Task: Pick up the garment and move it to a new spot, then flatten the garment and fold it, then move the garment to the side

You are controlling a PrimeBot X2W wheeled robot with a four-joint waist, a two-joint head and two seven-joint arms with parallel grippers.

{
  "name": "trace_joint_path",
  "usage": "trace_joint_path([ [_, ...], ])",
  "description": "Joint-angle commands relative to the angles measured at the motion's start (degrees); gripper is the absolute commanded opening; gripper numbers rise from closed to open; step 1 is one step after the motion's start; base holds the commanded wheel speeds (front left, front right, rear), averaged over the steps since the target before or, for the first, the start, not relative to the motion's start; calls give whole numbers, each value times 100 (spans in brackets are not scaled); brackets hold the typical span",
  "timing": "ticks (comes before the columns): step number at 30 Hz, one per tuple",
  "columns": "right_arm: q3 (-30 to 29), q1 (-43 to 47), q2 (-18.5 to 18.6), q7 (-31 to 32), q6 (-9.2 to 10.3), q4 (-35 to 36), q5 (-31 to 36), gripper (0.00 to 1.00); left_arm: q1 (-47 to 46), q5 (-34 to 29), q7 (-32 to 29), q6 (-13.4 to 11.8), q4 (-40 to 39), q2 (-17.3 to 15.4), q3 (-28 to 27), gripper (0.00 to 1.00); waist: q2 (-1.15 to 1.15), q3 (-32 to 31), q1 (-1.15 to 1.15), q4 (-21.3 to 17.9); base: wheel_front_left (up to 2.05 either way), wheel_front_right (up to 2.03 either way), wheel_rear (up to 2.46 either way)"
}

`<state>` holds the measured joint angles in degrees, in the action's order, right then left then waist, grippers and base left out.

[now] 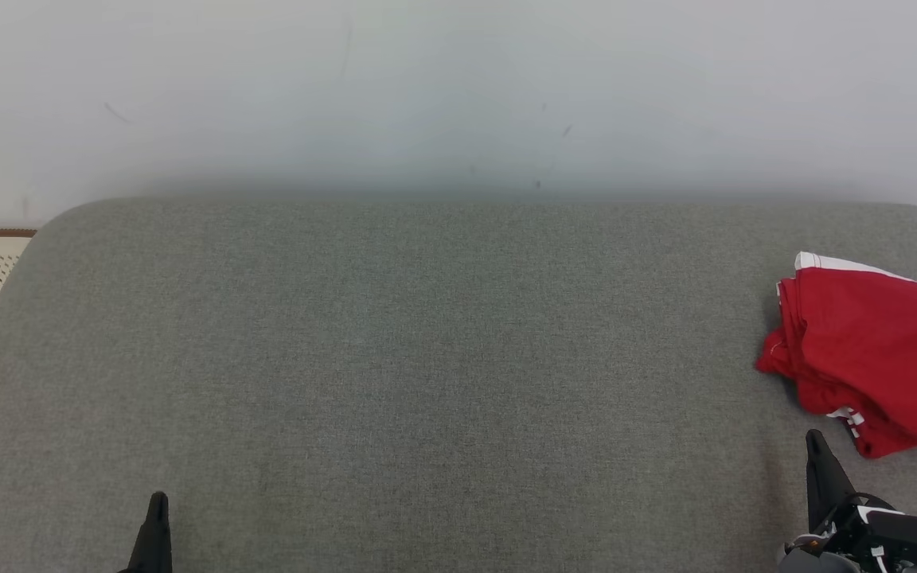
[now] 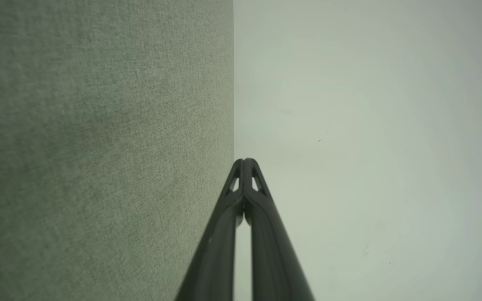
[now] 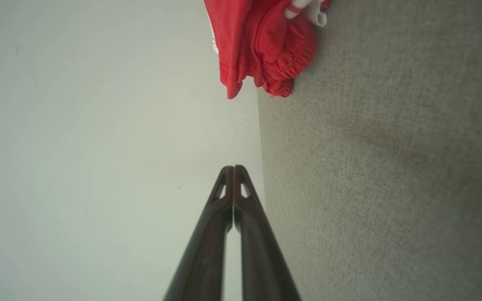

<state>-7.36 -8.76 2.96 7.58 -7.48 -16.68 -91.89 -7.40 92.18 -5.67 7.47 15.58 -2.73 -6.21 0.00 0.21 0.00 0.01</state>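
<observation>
Garment (image 1: 872, 350) crumpled, far-right grey surface (image 1: 427, 358) | white wall (image 1: 458, 79) behind | left claw (image 1: 158, 503), right claw (image 1: 816, 439) closed

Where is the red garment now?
In the head view, the red garment lies bunched at the right edge of the grey surface, just beyond the right gripper.

My left pincer (image 1: 158, 503) sits by the near left corner of the padded surface (image 1: 427, 358), fingers pressed together, pointing away. My right pincer (image 1: 815, 442) sits by the near right corner, likewise closed.
</observation>
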Motion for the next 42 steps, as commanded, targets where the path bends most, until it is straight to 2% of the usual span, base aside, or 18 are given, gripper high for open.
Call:
trace_joint_path([
  [1, 0, -13, -14, 19, -2, 15, -22, 0, -62, 25, -4, 15, -15, -27, -10, 0, 0, 0, 0, 0, 0, 0, 0],
  [42, 0, -13, -15, 21, -2, 15, -19, 0, -61, 22, -4, 15, -15, -27, -9, 0, 0, 0, 0, 0, 0, 0, 0],
])
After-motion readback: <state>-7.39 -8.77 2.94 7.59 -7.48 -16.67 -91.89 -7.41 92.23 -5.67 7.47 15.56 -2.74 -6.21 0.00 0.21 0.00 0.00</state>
